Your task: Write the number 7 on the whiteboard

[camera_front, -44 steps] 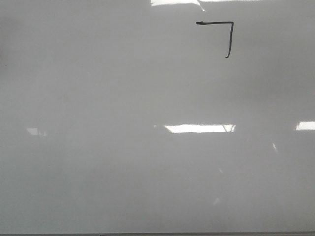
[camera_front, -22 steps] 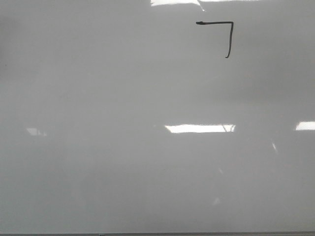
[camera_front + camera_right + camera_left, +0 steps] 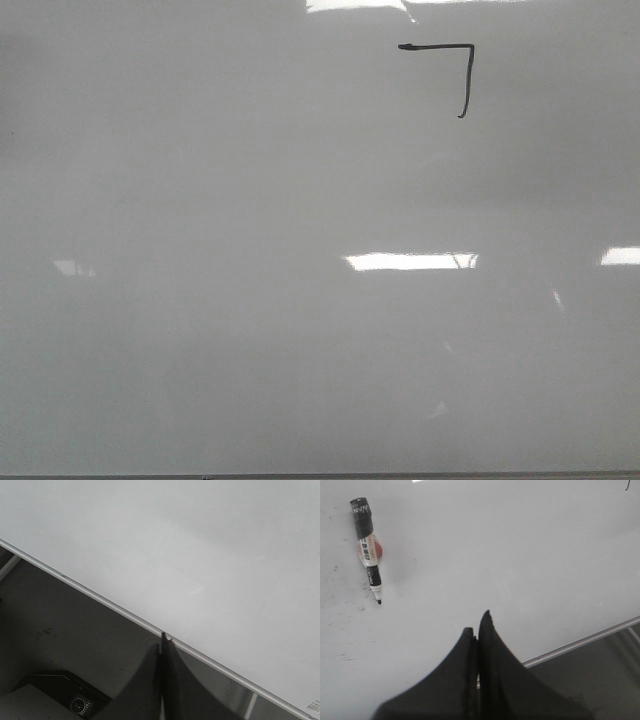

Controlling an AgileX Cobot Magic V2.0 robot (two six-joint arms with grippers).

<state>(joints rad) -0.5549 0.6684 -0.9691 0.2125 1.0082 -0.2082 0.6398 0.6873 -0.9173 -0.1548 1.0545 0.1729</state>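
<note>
Thin black marker number 7 sits near far right corner of glossy pale whiteboard; ink likely smudges. Uncapped marker lies loose, light, slippery; grip mid-barrel. Left end effector, right end effector both pressed together, empty.

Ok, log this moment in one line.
number 7: drawn | whiteboard | marker: lying uncapped on board | left gripper: shut, empty | right gripper: shut, empty

The left gripper has its two dark fingers pressed flat together, tips touching, with nothing between them. The right gripper is likewise closed, its fingers meeting in a thin seam and holding nothing. Neither arm appears in the front view
</note>
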